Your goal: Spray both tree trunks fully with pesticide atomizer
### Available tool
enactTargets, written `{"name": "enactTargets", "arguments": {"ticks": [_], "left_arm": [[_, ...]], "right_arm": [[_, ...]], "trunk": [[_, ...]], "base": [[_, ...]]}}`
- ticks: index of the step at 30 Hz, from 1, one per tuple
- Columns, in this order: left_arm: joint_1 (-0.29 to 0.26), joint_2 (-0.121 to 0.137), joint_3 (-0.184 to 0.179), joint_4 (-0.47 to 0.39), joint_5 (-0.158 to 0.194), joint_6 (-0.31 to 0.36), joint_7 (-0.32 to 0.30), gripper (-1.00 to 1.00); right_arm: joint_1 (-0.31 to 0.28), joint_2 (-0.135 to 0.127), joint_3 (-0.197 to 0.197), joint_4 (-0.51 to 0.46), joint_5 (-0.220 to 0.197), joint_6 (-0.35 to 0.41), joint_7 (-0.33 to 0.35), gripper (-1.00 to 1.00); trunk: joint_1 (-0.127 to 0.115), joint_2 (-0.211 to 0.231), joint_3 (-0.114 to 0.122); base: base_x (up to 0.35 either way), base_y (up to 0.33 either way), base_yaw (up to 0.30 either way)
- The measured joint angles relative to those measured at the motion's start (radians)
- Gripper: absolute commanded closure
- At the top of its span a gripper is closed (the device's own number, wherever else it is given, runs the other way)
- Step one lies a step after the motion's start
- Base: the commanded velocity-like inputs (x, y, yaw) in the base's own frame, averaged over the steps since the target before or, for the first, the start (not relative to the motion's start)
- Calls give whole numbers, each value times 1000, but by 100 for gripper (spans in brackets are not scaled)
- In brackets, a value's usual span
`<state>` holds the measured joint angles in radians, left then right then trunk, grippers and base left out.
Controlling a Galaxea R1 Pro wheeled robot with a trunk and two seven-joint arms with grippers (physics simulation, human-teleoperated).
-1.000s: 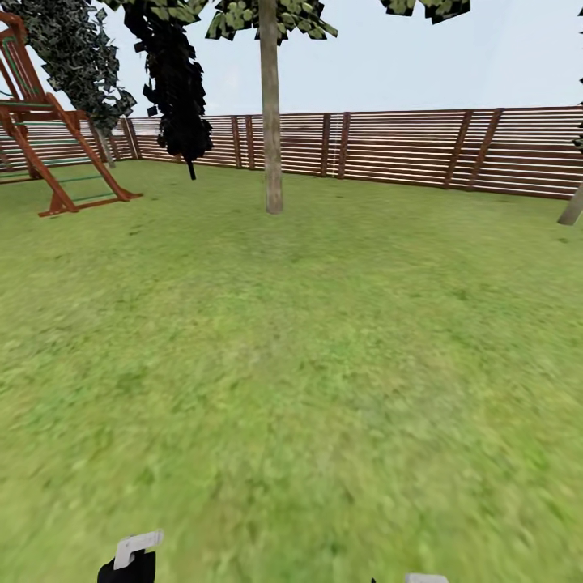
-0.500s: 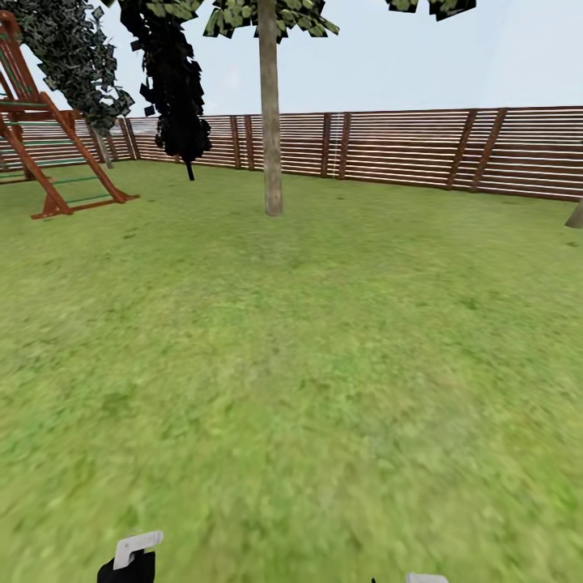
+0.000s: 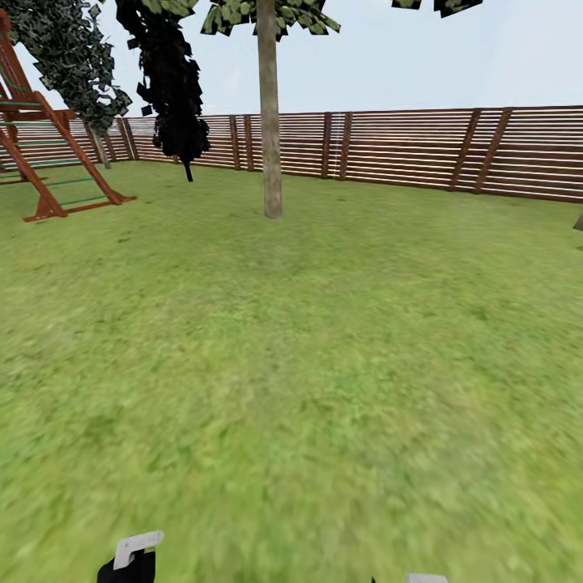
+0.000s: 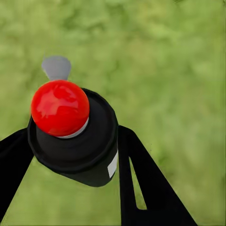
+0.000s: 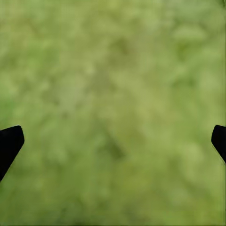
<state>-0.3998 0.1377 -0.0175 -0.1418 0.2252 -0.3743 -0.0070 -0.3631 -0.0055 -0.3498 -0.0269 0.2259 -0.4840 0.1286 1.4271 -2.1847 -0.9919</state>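
Observation:
In the left wrist view my left gripper [image 4: 70,151] is shut on the pesticide atomizer [image 4: 60,107], a dark bottle with a round red top and a grey nozzle. In the head view parts of my grippers peek up at the bottom edge. My right gripper [image 5: 113,141] is open over grass, nothing between its fingertips. One tree stands ahead on the garden lawn [image 3: 308,348], its tree trunk [image 3: 270,121] bare and beige-grey. A sliver of a second trunk base [image 3: 579,222] shows at the right edge. The floor is the lawn.
A brown slatted fence [image 3: 405,150] closes the far side of the lawn. A red-brown wooden playset [image 3: 48,162] stands at the far left, with a dark conifer [image 3: 174,89] and another leafy tree [image 3: 77,57] beside it. Open grass lies between me and the trunk.
The whole head view has shifted: the playset slid left, the right trunk slid toward the edge, so the camera has moved forward. Both grippers keep their places in the picture.

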Motion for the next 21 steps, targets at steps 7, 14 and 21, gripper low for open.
{"name": "enactTargets", "arguments": {"ticks": [7,14,21], "left_arm": [[0,6,0,-1,0,0,0,100],[0,3,0,0,1,0,0,100],[1,2,0,0,1,0,0,100]], "right_arm": [[0,0,0,0,0,0,0,-100],[0,0,0,0,0,0,0,-100],[0,0,0,0,0,0,0,-100]], "trunk": [[0,0,0],[0,0,0],[0,0,0]], "base": [[339,0,0],[339,0,0],[339,0,0]]}}
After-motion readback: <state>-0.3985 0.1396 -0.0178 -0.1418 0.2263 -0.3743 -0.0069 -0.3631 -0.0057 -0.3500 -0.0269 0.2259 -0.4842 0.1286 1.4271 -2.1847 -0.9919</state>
